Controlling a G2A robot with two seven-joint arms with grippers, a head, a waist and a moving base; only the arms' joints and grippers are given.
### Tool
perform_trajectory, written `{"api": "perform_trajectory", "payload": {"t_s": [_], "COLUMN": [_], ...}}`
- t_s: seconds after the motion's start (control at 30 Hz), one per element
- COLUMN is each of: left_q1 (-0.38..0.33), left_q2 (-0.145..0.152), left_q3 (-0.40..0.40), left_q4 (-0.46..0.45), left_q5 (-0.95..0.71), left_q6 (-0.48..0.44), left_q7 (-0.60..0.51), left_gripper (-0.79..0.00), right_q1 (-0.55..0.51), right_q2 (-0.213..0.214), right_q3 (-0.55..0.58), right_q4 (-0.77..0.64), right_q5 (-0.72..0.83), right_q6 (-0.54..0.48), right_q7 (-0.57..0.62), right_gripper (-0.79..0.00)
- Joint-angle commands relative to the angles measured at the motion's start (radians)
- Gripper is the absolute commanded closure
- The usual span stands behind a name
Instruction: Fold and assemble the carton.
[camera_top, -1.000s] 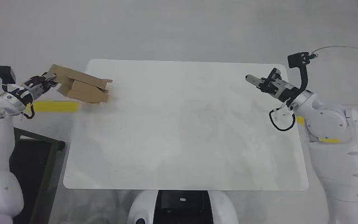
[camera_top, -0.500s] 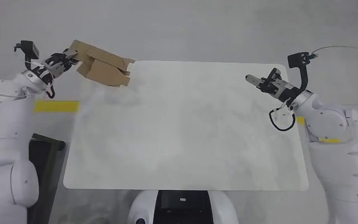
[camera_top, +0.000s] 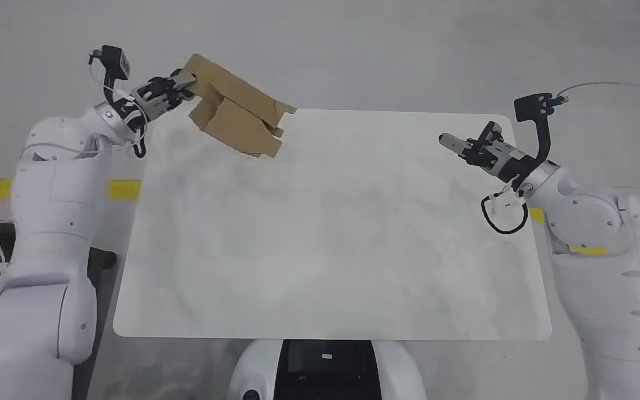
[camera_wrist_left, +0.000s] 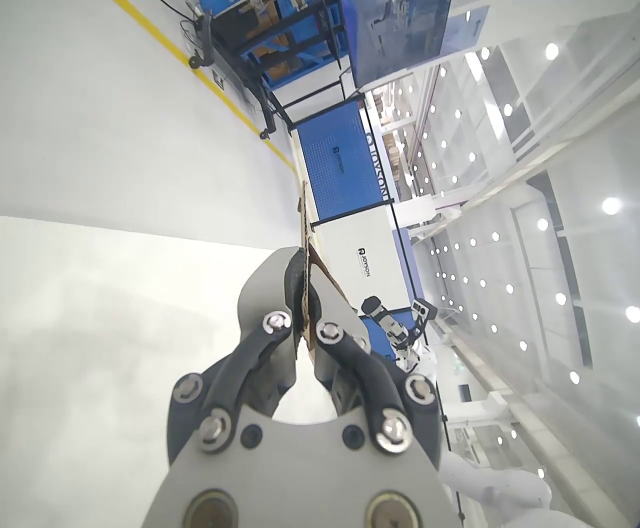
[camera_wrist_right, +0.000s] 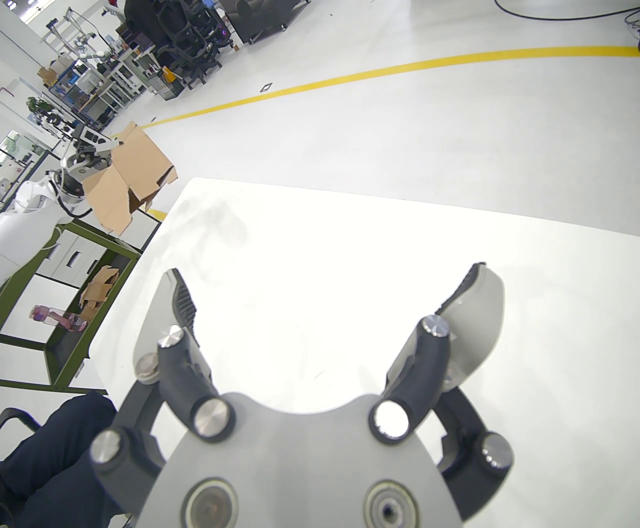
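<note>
One carton (camera_top: 236, 113) edge is clamped in the left gripper (camera_top: 184, 84); held aloft near the table (camera_top: 350, 260) corner, it may slip or twist. Right gripper (camera_wrist_right: 327, 295): wide, empty.

Dark lettering runs along the blue partition panel (camera_wrist_left: 345, 165) and along the adjoining white panel (camera_wrist_left: 357, 240).
</note>
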Motion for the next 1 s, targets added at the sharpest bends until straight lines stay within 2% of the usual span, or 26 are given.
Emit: {"api": "perform_trajectory", "payload": {"t_s": [0.0,0.17,0.33,0.7,0.97], "left_q1": [0.009,0.031,0.06,0.131,0.134], "left_q2": [-0.014,-0.044,-0.06,-0.071,-0.071], "left_q3": [0.029,0.088,0.126,0.172,0.172], "left_q4": [-0.031,-0.107,-0.182,-0.289,-0.295], "left_q5": [-0.011,-0.044,-0.074,-0.084,-0.086], "left_q6": [0.002,0.019,0.037,0.069,0.074], "left_q7": [-0.001,0.001,-0.018,-0.044,-0.048], "left_gripper": [0.0,0.0,0.0,0.0,0.0], "right_q1": [0.0,0.0,0.0,0.0,0.0], "right_q2": [0.0,0.0,0.0,0.0,0.0], "right_q3": [0.0,0.0,0.0,0.0,0.0], "right_q4": [0.0,0.0,0.0,0.0,0.0], "right_q5": [0.0,0.0,0.0,0.0,0.0], "right_q6": [0.0,0.0,0.0,0.0,0.0], "right_q7": [0.0,0.0,0.0,0.0,0.0], "right_gripper": [-0.785,-0.785,-0.785,-0.785,-0.785]}}
